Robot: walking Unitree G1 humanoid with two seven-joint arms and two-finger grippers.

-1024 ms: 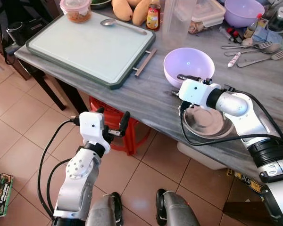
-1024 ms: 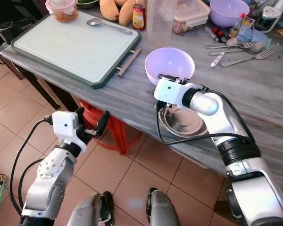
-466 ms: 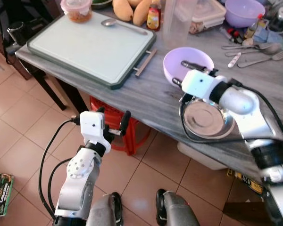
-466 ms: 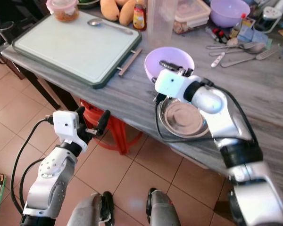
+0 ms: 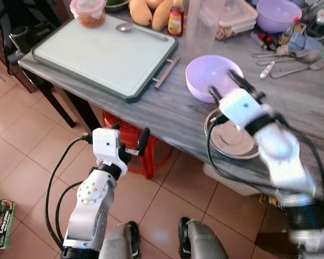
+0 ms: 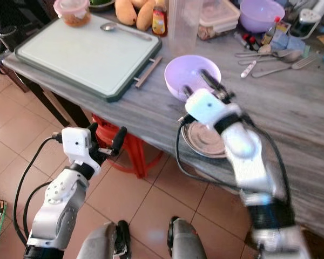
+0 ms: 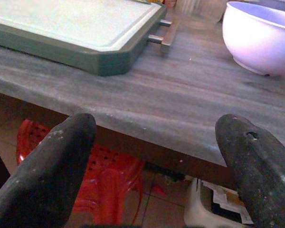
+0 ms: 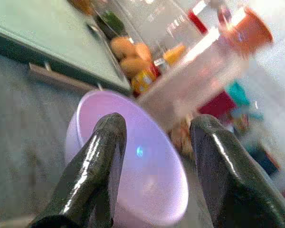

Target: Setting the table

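Note:
A lilac bowl stands on the grey wooden table, and a shallow steel dish lies just nearer, by the table's front edge. My right gripper hovers open over the bowl's near rim with nothing between its fingers; its arm is blurred with motion. The right wrist view looks past both fingers into the lilac bowl. My left gripper is open and empty, below and in front of the table edge. The left wrist view faces the table edge.
A green tray with a spoon and a lidded food tub takes the table's left. A clear jug, mangoes, another lilac bowl and loose cutlery crowd the back. A red stool stands under the table.
My right gripper has risen up from the lilac bowl's near rim, turning as it went. The left arm has stayed still.

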